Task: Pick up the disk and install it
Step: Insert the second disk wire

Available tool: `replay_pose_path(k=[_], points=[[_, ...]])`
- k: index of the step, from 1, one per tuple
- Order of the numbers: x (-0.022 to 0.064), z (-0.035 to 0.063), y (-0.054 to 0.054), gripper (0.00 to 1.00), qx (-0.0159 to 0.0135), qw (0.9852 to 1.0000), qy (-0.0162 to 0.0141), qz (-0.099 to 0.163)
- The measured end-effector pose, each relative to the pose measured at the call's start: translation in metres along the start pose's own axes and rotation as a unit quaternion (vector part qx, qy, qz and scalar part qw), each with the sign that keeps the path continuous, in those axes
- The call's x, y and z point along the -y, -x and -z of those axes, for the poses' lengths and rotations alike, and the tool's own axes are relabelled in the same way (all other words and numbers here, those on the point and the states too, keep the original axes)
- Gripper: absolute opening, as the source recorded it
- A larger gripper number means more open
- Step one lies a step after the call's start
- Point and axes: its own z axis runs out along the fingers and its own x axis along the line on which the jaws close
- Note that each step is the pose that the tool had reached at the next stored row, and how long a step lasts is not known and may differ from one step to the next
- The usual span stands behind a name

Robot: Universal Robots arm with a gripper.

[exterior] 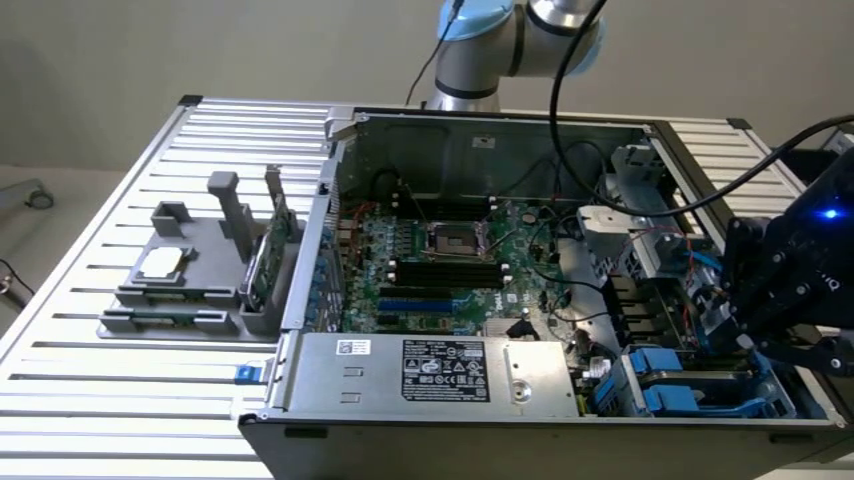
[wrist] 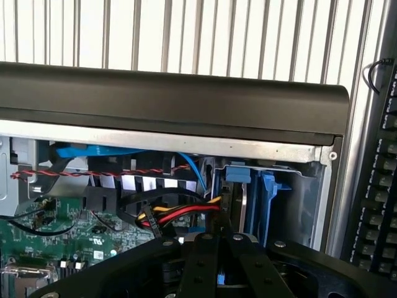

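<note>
The disk's blue plastic carrier (wrist: 268, 197) stands on edge in the drive bay at the corner of the open computer case (exterior: 441, 415), with a sliver of grey metal beside it. In the exterior view the blue carriers (exterior: 667, 372) sit in the bay at the case's near right corner. My black gripper (exterior: 737, 335) hangs just over that bay on the exterior view's right. Seen from the wrist, its fingers (wrist: 218, 243) are pressed together with nothing between them, a short way from the blue carrier.
A bundle of red, yellow and black cables (wrist: 177, 216) and a blue cable (wrist: 93, 151) run close to the bay. The motherboard (exterior: 441, 265) fills the case floor, with the power supply (exterior: 441, 370) in front. A grey fixture (exterior: 187, 275) with a chip and green card stands left. A keyboard (wrist: 378, 186) lies beside the case.
</note>
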Motion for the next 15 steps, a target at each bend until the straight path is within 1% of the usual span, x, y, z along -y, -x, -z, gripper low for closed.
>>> replay_pose_path(k=[4, 9, 10, 11, 12, 13, 14, 15], points=[[-0.0001, -0.0025, 0.0005, 0.11, -0.0035, 1.0000, 0.0003, 0.000], [-0.0004, -0.0072, 0.0010, 0.11, -0.0088, 1.0000, 0.0008, 0.000], [-0.0004, -0.0071, 0.0010, 0.11, -0.0092, 1.0000, 0.0009, 0.000], [-0.0004, -0.0069, 0.0010, 0.11, -0.0103, 0.9999, 0.0010, 0.000], [-0.0003, -0.0046, 0.0017, 0.11, -0.0097, 1.0000, 0.0011, 0.000], [-0.0002, -0.0033, 0.0023, 0.11, -0.0073, 1.0000, 0.0010, 0.000], [0.0001, -0.0034, 0.0012, 0.11, 0.0050, 1.0000, 0.0003, 0.000], [0.0002, -0.0028, -0.0002, 0.11, 0.0159, 0.9999, -0.0005, 0.000]])
